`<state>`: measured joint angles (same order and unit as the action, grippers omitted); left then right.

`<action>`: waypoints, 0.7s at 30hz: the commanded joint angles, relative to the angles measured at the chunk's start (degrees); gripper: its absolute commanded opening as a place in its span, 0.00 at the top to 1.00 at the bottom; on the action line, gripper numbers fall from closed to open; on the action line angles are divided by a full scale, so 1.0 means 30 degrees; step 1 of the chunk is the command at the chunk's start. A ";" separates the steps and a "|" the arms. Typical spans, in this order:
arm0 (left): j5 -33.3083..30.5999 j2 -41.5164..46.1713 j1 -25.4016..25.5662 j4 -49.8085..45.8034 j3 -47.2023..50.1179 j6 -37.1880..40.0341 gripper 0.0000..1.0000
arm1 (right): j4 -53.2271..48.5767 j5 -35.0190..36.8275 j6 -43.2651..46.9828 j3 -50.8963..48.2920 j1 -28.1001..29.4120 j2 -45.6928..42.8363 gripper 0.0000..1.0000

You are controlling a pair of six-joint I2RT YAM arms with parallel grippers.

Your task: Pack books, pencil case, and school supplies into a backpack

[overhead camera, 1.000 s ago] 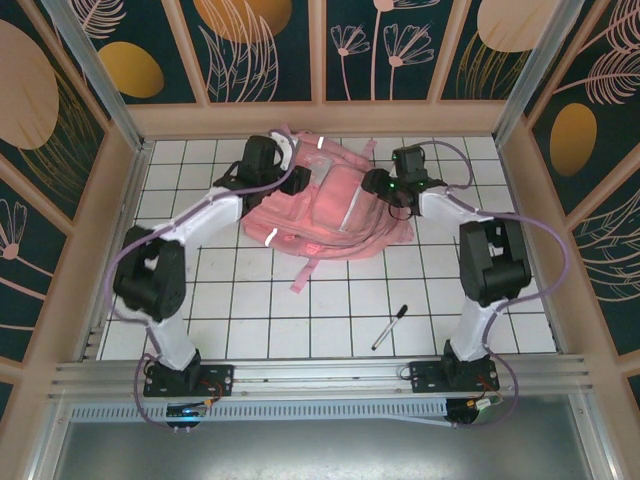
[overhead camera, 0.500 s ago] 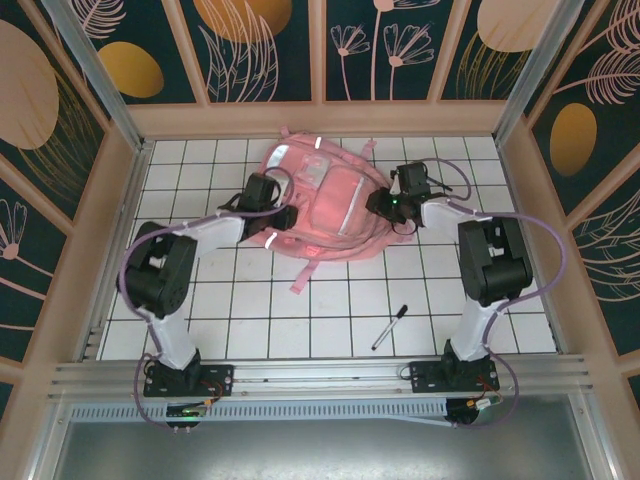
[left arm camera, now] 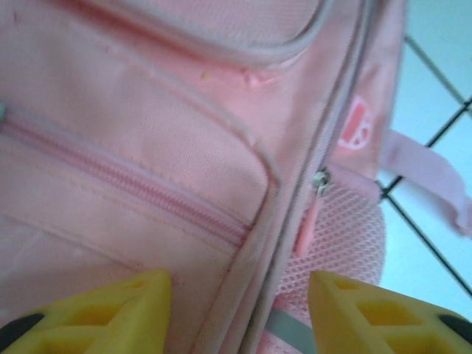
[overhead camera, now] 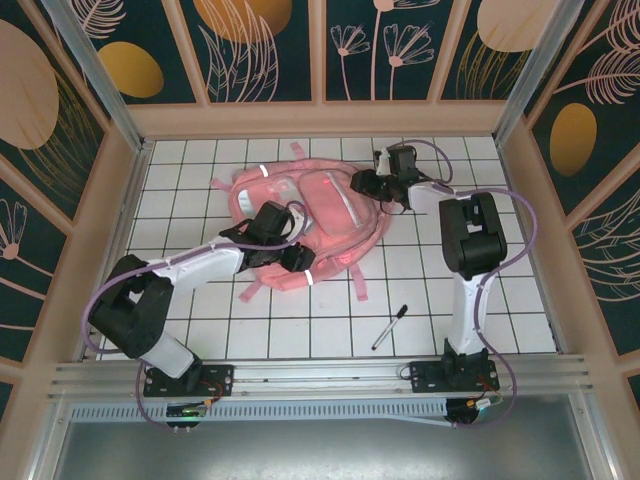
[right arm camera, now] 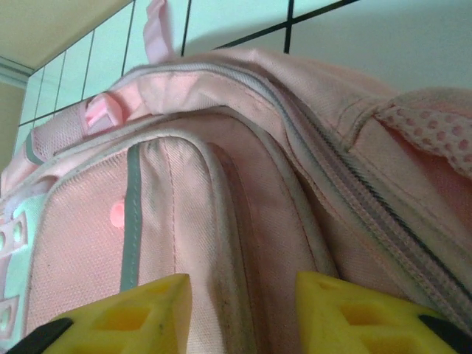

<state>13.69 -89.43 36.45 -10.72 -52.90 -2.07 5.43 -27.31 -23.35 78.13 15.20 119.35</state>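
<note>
1. Pink fabric is most of what I see from the left wrist camera: the backpack [left arm camera: 184, 147], with a closed zipper line running across it and a seam dropping down between my two yellow fingers [left arm camera: 125, 310].
2. My left gripper [left arm camera: 240, 317] stands well open. Its jaws sit apart on either side of that seam, low over the flat cloth, and nothing is pinched between them.
3. Just right of the seam I see a small metal zipper pull [left arm camera: 319, 181], a mesh side pocket [left arm camera: 339, 236] and a pink strap [left arm camera: 428, 166] lying on the white tiled table [left arm camera: 442, 44].
4. From overhead, the left gripper [overhead camera: 297, 258] is on the near edge of the backpack [overhead camera: 310, 215], which lies flat in the middle of the far half of the table [overhead camera: 200, 300].
5. The right gripper [overhead camera: 362, 182] is at the backpack's far right corner.
6. The right wrist camera shows its jaws partly open, narrower than the left pair, with a raised padded ridge of the backpack [right arm camera: 184, 206] running up between the fingers [right arm camera: 354, 317]. I cannot tell whether the gripper [right arm camera: 243, 317] is squeezing that ridge or only straddling it.
7. A grey reflective strip [right arm camera: 131, 214] runs along the panel left of the ridge, and a zipper [right arm camera: 369, 199] runs right of it.
8. One black pen [overhead camera: 390, 327] lies on the tiles near the right arm's base, well apart from the backpack.
</note>
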 commanded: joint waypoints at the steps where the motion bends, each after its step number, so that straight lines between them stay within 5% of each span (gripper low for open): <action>1: 0.1463 0.1191 -0.0096 -0.1074 -0.1354 0.6009 0.48 | -0.1019 0.0755 -0.0380 -0.1330 0.0118 -0.2074 0.56; 4: 0.1234 0.1178 -0.0075 -0.0343 -0.1049 1.0642 0.46 | -0.2423 0.1840 -0.0029 -0.2982 0.0081 -0.4369 0.53; 11: 0.0972 -0.0851 -0.0071 -0.2391 -0.1427 1.3382 0.27 | -0.4606 0.1782 0.0233 -0.7600 0.0176 -0.9934 0.52; 15: 0.0473 -0.1192 0.0018 -0.2515 -0.1062 1.3453 0.16 | -0.4996 0.1642 -0.0380 -0.9570 0.0482 -1.2169 0.52; 21: -0.3842 -0.0806 0.0303 0.0629 0.1167 1.1643 0.21 | -0.3304 -0.0435 -0.3337 -1.1182 0.2609 -1.2698 0.52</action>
<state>10.17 -92.71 37.39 -11.64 -52.12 34.48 -6.81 -24.10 -27.90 46.28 20.14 81.30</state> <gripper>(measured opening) 0.809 0.480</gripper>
